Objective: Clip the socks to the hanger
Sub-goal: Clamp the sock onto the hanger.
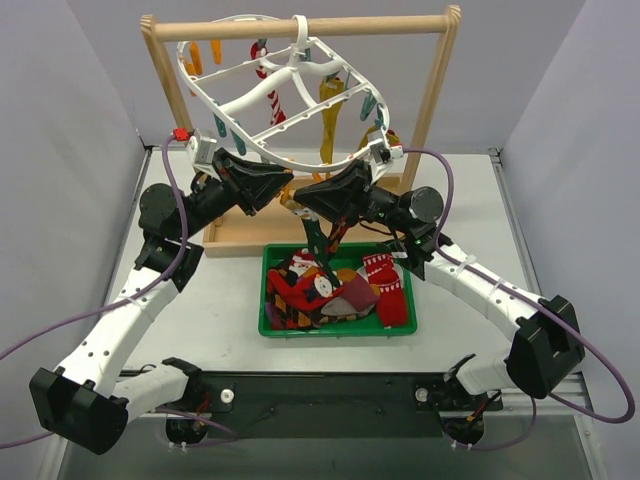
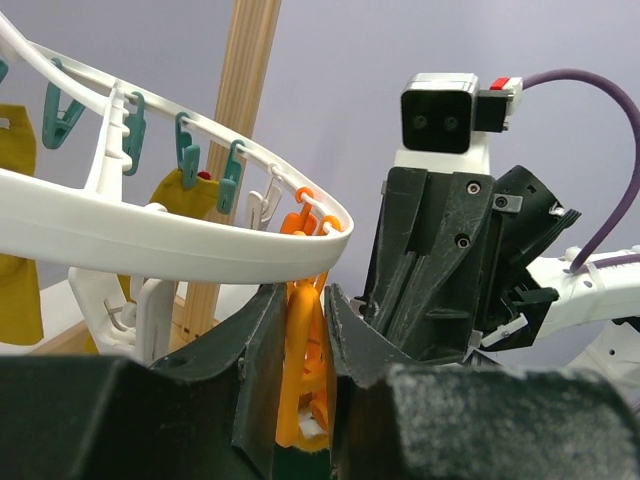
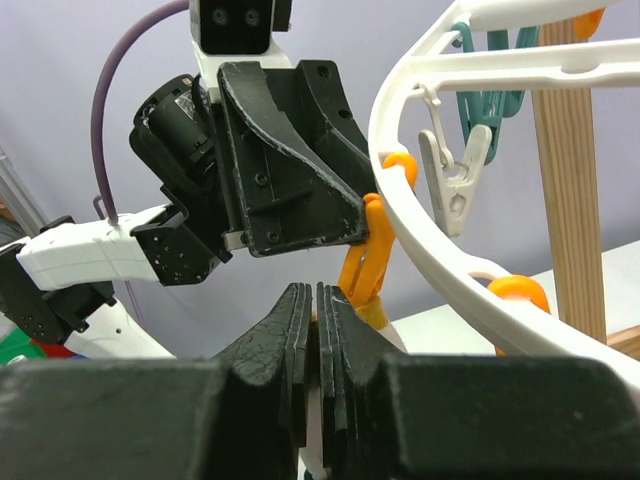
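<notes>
Orange plastic clip (image 2: 303, 350) hangs upright, pinched by the left gripper (image 2: 302, 305); right gripper (image 3: 317, 300) (pressed together, perhaps nipping a dark fabric sock (image 1: 316, 240)) sits just beneath.

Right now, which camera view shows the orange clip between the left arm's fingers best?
The left wrist view: the orange clip hangs from the white hanger, clear and near, between the left fingers. The right wrist view shows only part of the clip. From the top it is mostly hidden.

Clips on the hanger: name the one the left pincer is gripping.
The orange clip on the hanger rim, pinched by the left pincer; the teal clips and the white clip hang untouched.
</notes>
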